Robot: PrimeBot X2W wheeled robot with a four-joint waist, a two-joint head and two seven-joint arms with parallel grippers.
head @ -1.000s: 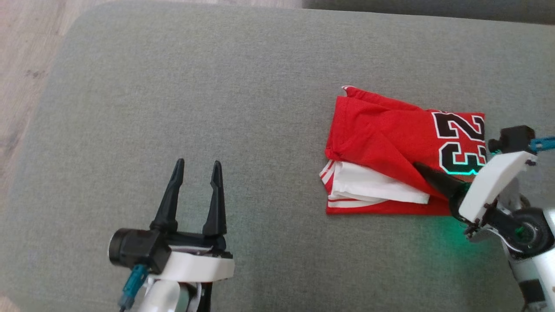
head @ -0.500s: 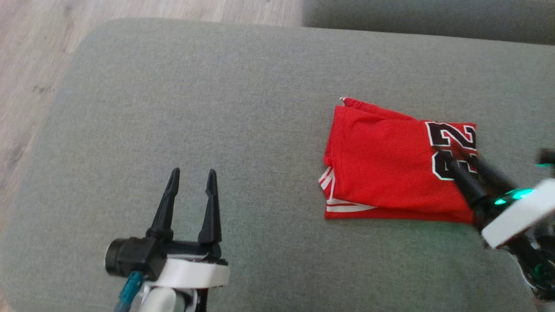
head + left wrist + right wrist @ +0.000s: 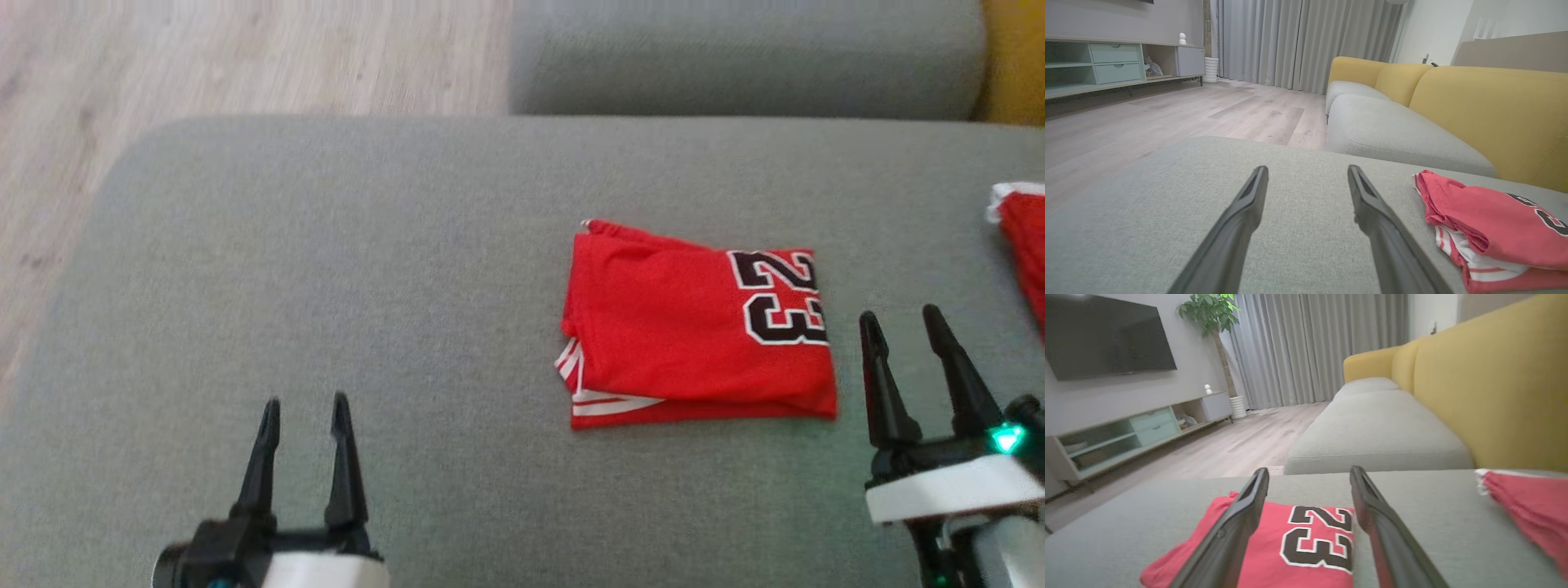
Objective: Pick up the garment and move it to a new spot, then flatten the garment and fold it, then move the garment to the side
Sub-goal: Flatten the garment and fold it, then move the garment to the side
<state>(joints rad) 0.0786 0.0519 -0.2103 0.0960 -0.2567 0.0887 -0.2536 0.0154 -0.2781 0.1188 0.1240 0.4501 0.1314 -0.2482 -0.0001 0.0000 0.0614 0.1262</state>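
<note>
The folded red jersey with a black 23 [image 3: 694,335] lay flat on the broad grey fabric sofa cushion [image 3: 367,286], right of its middle, with a striped white hem peeking out at its near left corner. The right gripper [image 3: 899,313] was just beside the jersey's right edge, fingers spread wide and holding nothing. The left gripper [image 3: 306,400] stood well apart to the left, equally wide and empty, with bare cushion all around it. A second red garment [image 3: 1024,237] lay at the cushion's far right, apart from the jersey. The cushion's rounded left corner gave way to pale wooden floor [image 3: 204,57]. Beyond the far edge sat another grey seat cushion [image 3: 735,57] and a yellow backrest [image 3: 1016,57].
</note>
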